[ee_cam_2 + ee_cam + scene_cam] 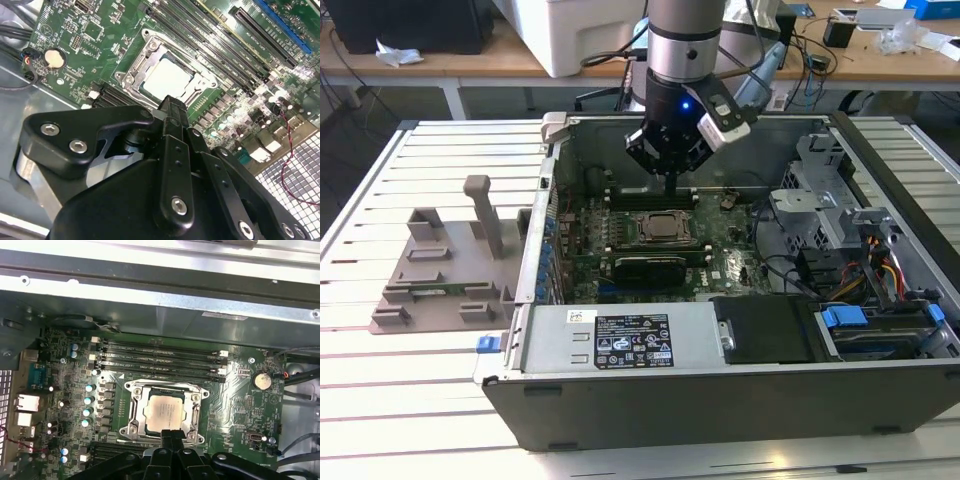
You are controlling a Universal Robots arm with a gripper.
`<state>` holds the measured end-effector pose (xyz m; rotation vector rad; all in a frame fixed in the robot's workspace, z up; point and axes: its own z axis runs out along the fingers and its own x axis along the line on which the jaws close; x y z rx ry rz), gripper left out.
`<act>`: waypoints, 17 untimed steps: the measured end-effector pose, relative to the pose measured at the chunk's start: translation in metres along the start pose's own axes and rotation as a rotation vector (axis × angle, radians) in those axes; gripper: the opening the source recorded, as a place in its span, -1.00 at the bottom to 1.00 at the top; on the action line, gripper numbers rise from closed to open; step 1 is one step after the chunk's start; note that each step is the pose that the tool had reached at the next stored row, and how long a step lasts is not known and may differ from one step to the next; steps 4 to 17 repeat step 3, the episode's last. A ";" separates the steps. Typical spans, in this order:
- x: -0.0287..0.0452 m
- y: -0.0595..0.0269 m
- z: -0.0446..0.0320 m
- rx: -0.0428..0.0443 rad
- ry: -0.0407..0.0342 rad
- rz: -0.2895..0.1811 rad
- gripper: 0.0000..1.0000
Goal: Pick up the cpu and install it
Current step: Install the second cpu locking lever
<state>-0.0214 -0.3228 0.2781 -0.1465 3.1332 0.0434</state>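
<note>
Silver metal with a dull shine marks the cpu, a flat square chip that lies face up in the socket frame in the middle of the green motherboard. It looks seated flat and square to the frame, with the bright metal bracket around all four sides. In the second wrist view the same chip shows pale and clean inside its frame.

The gripper hangs above the board, and its black fingers are pressed together with no gap between them and nothing held. Their tip stands just beside the near edge of the chip, over the rim of the socket frame, apart from the silver plate itself. From the tip the chip lies straight ahead toward the rows of black memory slots; being square, it offers no long axis to line up with.

In the exterior view the gripper sits low inside the open computer case, with the chip just below and in front of it. A grey plastic holder stands on the slatted table, well apart at the exterior view's left.
</note>
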 end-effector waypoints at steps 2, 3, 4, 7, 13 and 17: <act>0.0000 0.0000 -0.0002 0.0000 0.0001 0.000 -0.79; 0.0000 0.0000 -0.0002 0.0001 0.0001 0.000 -0.79; 0.0000 0.0000 -0.0002 0.0001 0.0001 0.000 -0.79; 0.0000 0.0000 -0.0002 0.0001 0.0001 0.000 -0.79; 0.0000 0.0000 -0.0002 0.0001 0.0001 0.000 -0.79; 0.0000 0.0000 -0.0002 0.0001 0.0001 0.000 -0.79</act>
